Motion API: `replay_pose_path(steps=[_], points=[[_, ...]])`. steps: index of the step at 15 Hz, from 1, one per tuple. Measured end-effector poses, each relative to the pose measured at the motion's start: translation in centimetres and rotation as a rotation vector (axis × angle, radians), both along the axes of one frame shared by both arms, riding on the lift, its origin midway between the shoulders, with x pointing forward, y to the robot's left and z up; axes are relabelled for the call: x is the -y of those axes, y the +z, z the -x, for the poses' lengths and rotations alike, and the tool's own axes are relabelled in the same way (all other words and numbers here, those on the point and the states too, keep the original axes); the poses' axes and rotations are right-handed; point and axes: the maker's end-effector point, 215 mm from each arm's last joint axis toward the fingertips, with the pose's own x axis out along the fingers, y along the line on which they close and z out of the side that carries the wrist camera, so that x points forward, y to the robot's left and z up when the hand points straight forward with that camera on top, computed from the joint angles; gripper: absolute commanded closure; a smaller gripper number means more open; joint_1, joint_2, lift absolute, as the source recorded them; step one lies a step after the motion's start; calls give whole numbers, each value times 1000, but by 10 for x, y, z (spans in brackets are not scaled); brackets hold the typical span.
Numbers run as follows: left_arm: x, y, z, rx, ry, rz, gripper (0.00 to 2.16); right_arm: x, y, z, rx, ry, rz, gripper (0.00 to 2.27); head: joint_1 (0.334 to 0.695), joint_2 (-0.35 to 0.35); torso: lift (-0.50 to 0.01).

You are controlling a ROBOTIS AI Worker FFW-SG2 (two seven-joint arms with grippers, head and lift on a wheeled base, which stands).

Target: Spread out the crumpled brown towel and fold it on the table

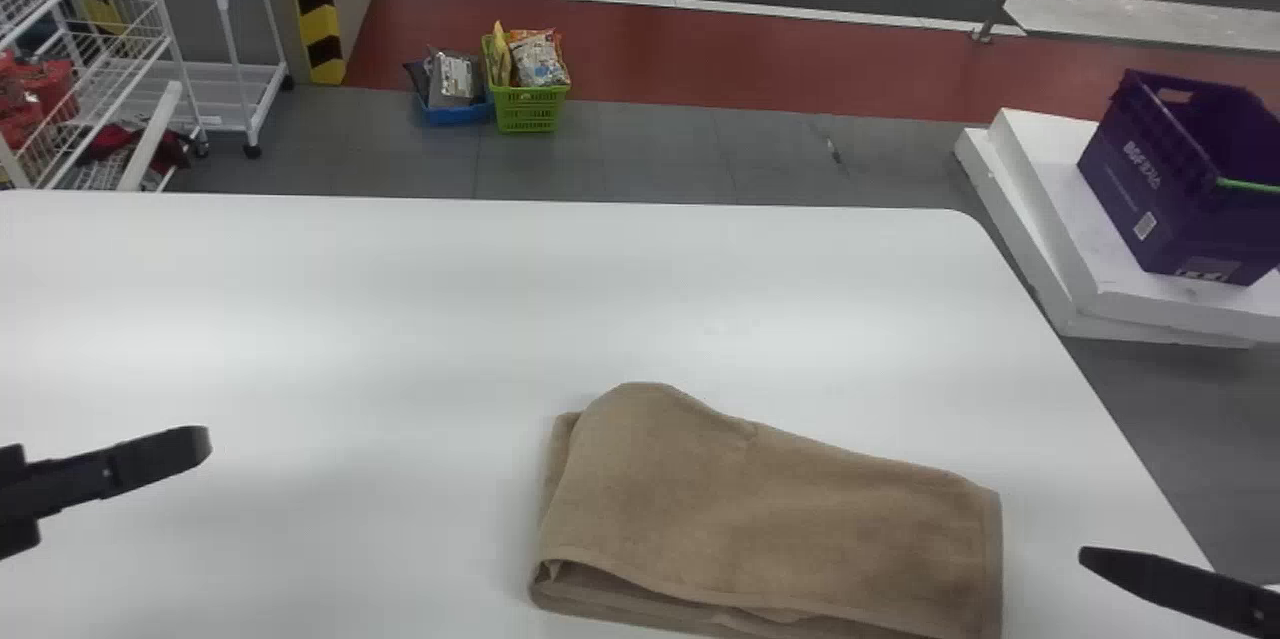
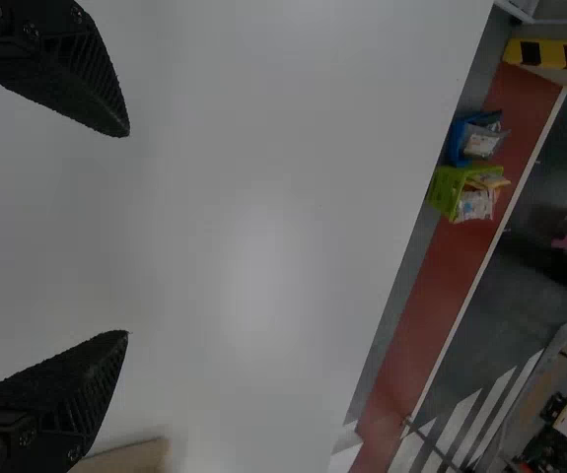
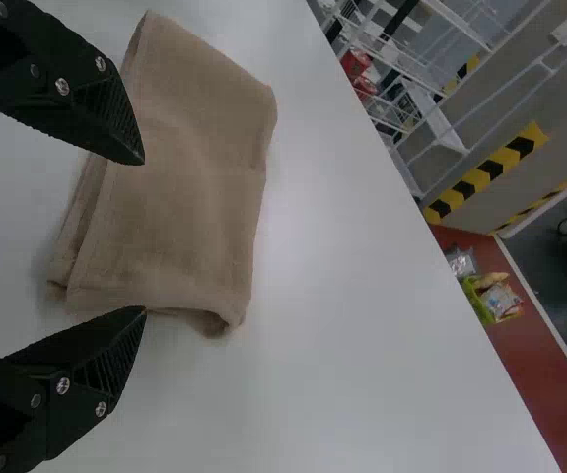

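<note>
The brown towel lies folded in a layered, roughly rectangular bundle on the white table, toward its near right. Its left end shows stacked, slightly uneven layers. My left gripper is at the left edge of the head view, well left of the towel; in the left wrist view the left gripper stands open, with a corner of the towel nearby. At the lower right of the head view, my right gripper is just right of the towel. The right wrist view shows the right gripper open, the towel beyond it.
Beyond the table's far edge, a green basket and a blue basket stand on the floor. A white wire rack is at the far left. A purple crate sits on white slabs to the right.
</note>
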Motion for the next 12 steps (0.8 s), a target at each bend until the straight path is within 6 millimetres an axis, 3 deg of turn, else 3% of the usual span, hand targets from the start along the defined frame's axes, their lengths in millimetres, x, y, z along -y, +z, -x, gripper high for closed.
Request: replay_pose_path(steps=[6, 12], points=[[0, -6, 7, -15, -1, 6, 90, -10, -48, -5, -111, 3, -60, 410, 695, -188, -127], [-4, -7, 10, -17, 6, 15, 90, -11, -70, -18, -155, -8, -98, 475, 695, -175, -127]])
